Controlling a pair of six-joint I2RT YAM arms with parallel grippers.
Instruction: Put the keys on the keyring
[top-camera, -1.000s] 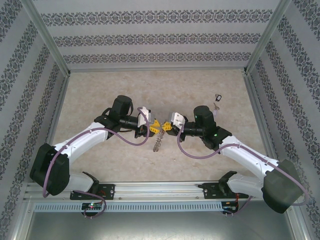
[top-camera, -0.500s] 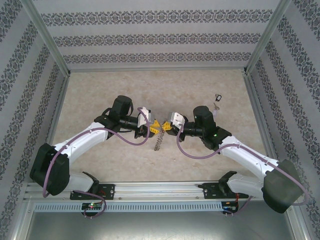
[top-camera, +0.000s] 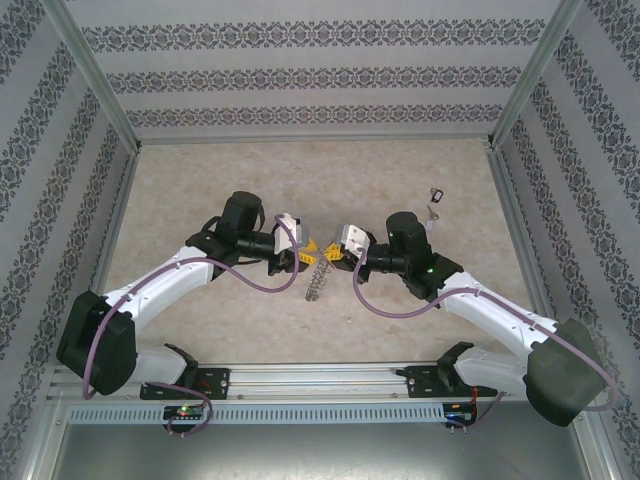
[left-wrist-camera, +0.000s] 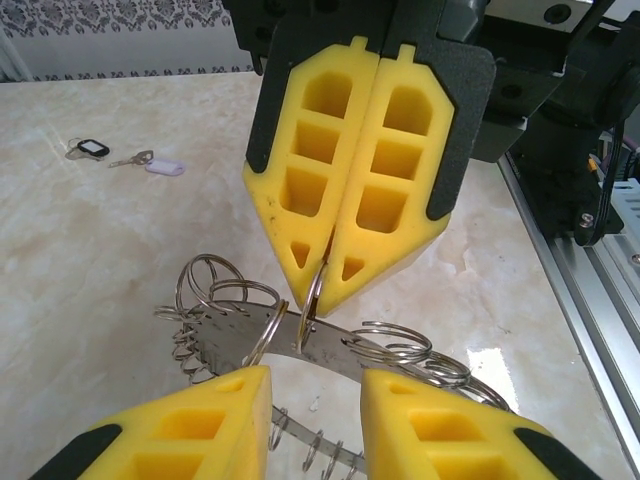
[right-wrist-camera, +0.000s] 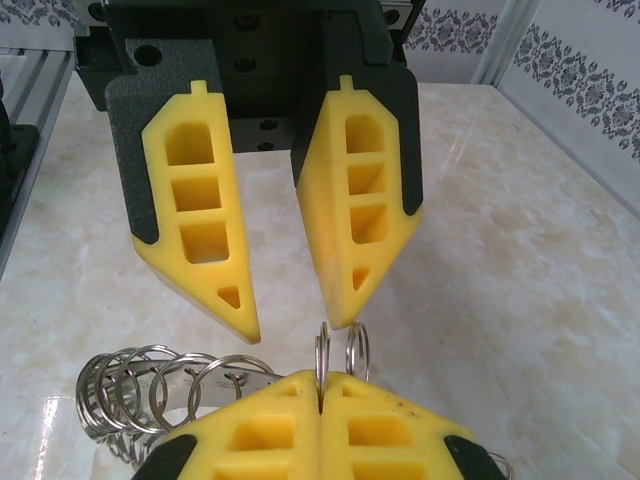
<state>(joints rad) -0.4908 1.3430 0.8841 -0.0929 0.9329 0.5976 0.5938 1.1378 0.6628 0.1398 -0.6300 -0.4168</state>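
Note:
The keyring (top-camera: 316, 280) is a silvery metal band fringed with small wire rings, and it hangs between the two arms above the middle of the table. My right gripper (right-wrist-camera: 322, 385) is shut on one of its small rings (right-wrist-camera: 322, 350); from the left wrist that gripper (left-wrist-camera: 322, 270) appears at the top, pinching the ring. My left gripper (left-wrist-camera: 315, 385) faces it with its jaws apart, and the keyring's band (left-wrist-camera: 240, 335) crosses just beyond the gap. The keys (top-camera: 434, 200) lie on the table at the back right, one with a black fob (left-wrist-camera: 92, 149).
Patterned walls and metal posts (top-camera: 515, 90) enclose the marble-look table (top-camera: 200, 180). The metal rail (top-camera: 320, 380) carrying the arm bases runs along the near edge.
The left arm's rear links have shifted slightly to the left. Both grippers and the keyring stay almost where they were.

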